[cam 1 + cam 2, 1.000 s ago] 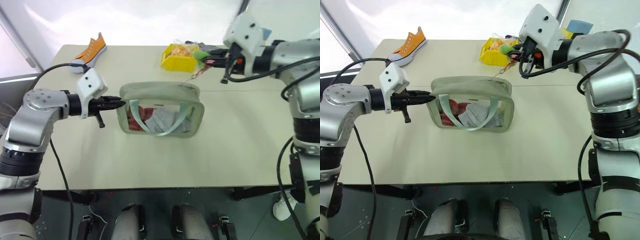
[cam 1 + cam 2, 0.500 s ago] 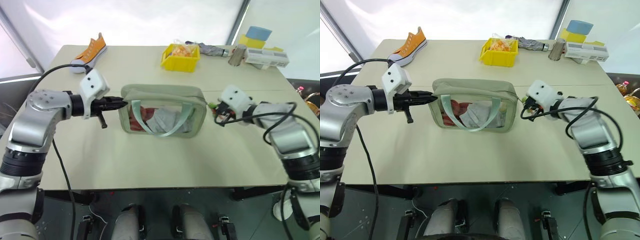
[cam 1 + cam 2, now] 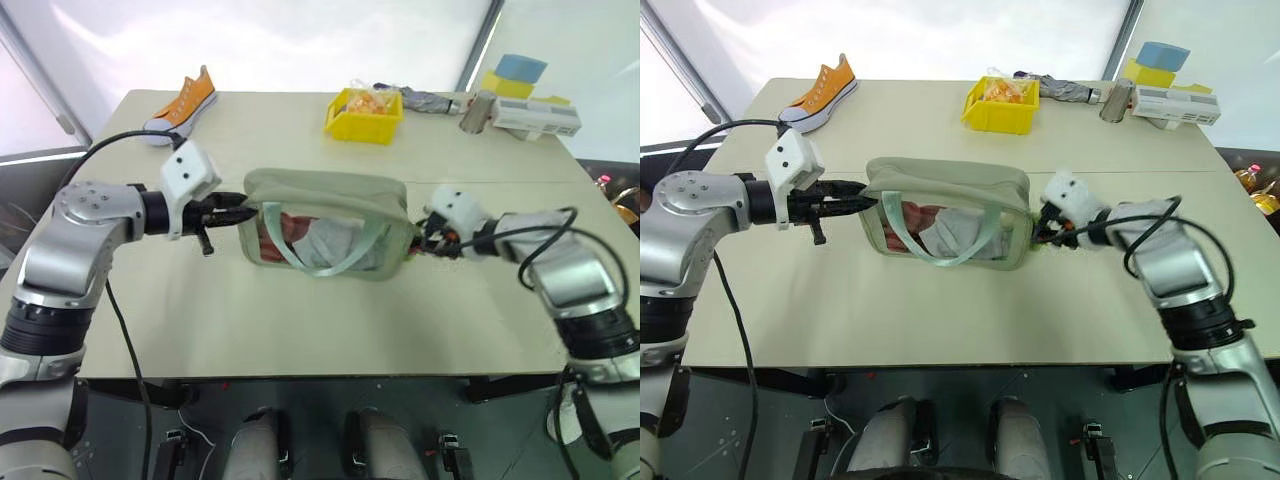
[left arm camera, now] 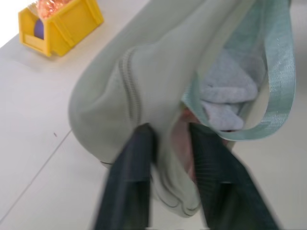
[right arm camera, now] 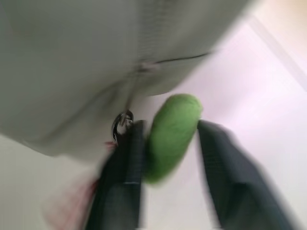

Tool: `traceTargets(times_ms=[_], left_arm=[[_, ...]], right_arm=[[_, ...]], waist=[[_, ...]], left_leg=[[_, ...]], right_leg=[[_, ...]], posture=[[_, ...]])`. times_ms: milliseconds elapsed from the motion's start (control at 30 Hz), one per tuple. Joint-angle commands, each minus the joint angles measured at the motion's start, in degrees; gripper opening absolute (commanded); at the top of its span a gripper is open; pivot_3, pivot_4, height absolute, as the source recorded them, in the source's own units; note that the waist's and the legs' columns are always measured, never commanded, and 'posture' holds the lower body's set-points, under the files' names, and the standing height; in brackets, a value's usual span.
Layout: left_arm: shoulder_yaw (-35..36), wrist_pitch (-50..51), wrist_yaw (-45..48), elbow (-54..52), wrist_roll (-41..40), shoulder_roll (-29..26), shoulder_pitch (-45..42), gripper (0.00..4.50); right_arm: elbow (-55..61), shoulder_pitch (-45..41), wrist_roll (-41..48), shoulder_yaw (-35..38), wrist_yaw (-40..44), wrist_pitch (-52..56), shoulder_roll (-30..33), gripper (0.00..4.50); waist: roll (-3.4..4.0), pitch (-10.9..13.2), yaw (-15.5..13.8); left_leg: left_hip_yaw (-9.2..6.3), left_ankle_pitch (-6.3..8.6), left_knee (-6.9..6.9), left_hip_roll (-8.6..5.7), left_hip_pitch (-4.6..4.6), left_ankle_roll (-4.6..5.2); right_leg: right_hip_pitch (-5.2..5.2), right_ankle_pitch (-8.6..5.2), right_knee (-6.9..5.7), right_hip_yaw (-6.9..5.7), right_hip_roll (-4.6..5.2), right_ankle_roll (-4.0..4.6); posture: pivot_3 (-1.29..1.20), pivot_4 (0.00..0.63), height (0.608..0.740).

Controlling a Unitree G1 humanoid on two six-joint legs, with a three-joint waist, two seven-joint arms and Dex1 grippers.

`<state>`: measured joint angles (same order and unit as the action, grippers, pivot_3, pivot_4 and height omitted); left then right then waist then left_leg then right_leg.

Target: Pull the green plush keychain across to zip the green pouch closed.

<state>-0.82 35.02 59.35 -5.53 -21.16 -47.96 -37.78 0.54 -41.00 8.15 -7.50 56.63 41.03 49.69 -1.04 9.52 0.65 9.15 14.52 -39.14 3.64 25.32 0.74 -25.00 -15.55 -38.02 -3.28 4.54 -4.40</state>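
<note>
pale sage fabric of the green pouch (image 3: 325, 225) lies between the two pincers on the beige worktop (image 3: 300, 330); the left pincer (image 4: 165, 158) sits at the pouch's left end with its two black fingers (image 4: 129, 182) parted, a fold of that end between them, the pads seeming to touch the cloth without squeezing it; the light green strap (image 4: 278, 72) loops over the clear window just past this pincer, above grey and reddish contents; the right pincer (image 5: 165, 139) is at the pouch's opposite end, fingers spread apart, with the green plush keychain (image 5: 172, 134) in the gap between them and one finger just beside it; whether they press it cannot be told; a small metal ring (image 5: 123, 122) joins the plush to the pouch's corner; far beyond both pincers stand a yellow bin (image 3: 364, 114) and an orange sneaker (image 3: 180, 104).
</note>
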Motion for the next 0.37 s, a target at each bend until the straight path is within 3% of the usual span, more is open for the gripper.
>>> traceTargets(times_ms=[33, 67, 100, 133, 267, 367], left_arm=[[4.7, 3.1, 2.4, 2.2, -3.6, -2.8, -3.4, 3.19], [5.1, 3.9, 3.1, 2.8, -4.3, -3.5, -4.0, 3.75], [5.7, 4.6, 4.0, 3.6, -4.9, -4.5, -4.4, 4.29], [5.9, 5.4, 4.6, 4.2, -5.3, -5.5, -4.8, 4.44], [5.5, 6.0, 7.8, 6.6, -5.1, -9.3, -5.0, 4.44], [6.0, 5.1, 6.5, 8.2, -4.9, -8.6, -6.1, 4.44]], right_arm=[[-0.2, -5.7, 4.2, 4.4, 8.7, -0.6, 6.2, 4.15], [0.0, -6.6, 5.3, 4.5, 10.5, -0.2, 7.3, 4.50], [0.7, -7.5, 7.2, 5.0, 12.6, 1.1, 8.2, 4.50], [1.6, -8.3, 8.9, 5.5, 14.1, 2.6, 8.8, 4.50], [6.6, -10.4, 16.2, 8.0, 15.7, 10.8, 8.8, 4.50], [9.0, -9.7, 17.5, 8.0, 13.9, 12.8, 8.6, 4.50]], waist=[[0.00, 0.0, 0.0], [0.00, 0.0, 0.1], [-0.01, 0.0, 0.1], [-0.02, 0.0, 0.2], [0.01, 0.0, 0.4], [0.01, 0.0, 0.2]], left_leg=[[0.00, 0.00, 0.00, 0.00, 0.02, 0.00], [0.00, 0.00, 0.02, 0.01, 0.04, 0.00], [0.00, 0.00, 0.02, 0.02, 0.04, 0.00], [0.01, 0.00, 0.02, 0.03, 0.03, 0.00], [0.02, 0.01, 0.03, 0.06, -0.04, 0.01], [0.03, 0.01, 0.02, 0.08, 0.01, 0.01]], right_leg=[[-0.03, 0.00, 0.00, -0.01, -0.01, 0.00], [-0.06, 0.00, 0.00, 0.00, -0.01, 0.00], [-0.07, 0.00, 0.00, -0.01, -0.02, 0.00], [-0.07, 0.00, 0.01, 0.00, -0.03, 0.00], [-0.03, 0.00, -0.01, 0.00, -0.02, 0.00], [-0.09, 0.00, -0.04, 0.00, 0.00, 0.00]], posture=[[0.00, 0.150, 0.740], [0.00, 0.150, 0.740], [0.00, 0.150, 0.740], [0.00, 0.150, 0.740], [0.00, 0.150, 0.740], [0.00, 0.150, 0.740]])
